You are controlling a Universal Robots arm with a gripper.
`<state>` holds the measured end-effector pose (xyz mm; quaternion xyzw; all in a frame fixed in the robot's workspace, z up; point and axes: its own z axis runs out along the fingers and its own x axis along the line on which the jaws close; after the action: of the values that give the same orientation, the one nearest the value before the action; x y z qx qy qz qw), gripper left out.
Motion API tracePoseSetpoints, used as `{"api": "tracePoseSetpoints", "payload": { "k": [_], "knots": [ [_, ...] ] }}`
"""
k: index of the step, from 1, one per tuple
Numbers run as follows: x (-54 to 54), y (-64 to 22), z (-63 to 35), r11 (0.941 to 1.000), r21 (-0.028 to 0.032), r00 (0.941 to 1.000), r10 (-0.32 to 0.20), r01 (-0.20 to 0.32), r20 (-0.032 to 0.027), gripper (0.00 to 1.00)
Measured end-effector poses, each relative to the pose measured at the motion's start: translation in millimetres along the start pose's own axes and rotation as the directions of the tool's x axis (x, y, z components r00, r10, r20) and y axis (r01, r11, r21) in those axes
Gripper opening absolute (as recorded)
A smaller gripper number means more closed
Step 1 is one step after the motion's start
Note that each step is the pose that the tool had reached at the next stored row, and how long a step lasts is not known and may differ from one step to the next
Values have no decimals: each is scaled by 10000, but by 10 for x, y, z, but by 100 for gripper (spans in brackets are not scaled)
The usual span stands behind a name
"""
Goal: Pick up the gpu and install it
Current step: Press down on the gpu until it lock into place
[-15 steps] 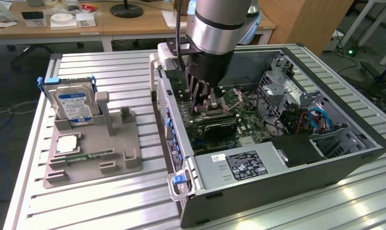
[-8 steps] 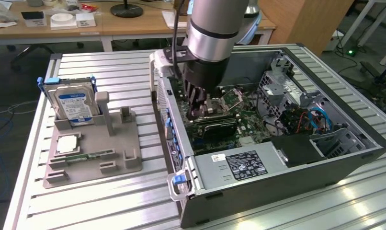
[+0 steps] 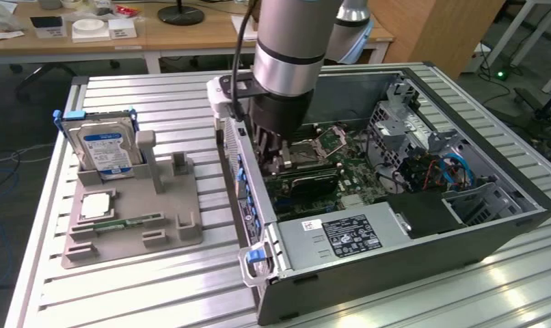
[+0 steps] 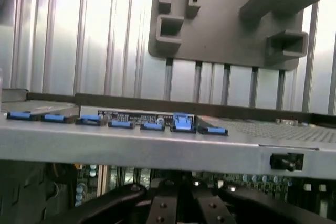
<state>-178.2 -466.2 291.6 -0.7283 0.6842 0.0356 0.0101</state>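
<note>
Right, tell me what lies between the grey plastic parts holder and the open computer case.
In the exterior view, only bare ribbed aluminium tabletop separates the grey plastic parts holder from the open computer case.

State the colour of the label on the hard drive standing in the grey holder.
Blue with white areas, on the silver hard drive; clearest in the exterior view.

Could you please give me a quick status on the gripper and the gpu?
Gripper shut, down inside the computer case over the motherboard. Gpu upright on the board beneath it. Nothing seen in the way.
</note>
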Motion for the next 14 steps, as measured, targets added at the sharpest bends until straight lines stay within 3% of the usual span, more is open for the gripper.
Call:
{"api": "tracePoseSetpoints", "payload": {
  "k": [3, 14],
  "knots": [
    [11, -127, 20, 10000, 3, 10000, 0, 0, 10, 11],
    [-22, -106, -61, 10000, 6, 10000, -2, 2, 19, 11]
  ]
}}
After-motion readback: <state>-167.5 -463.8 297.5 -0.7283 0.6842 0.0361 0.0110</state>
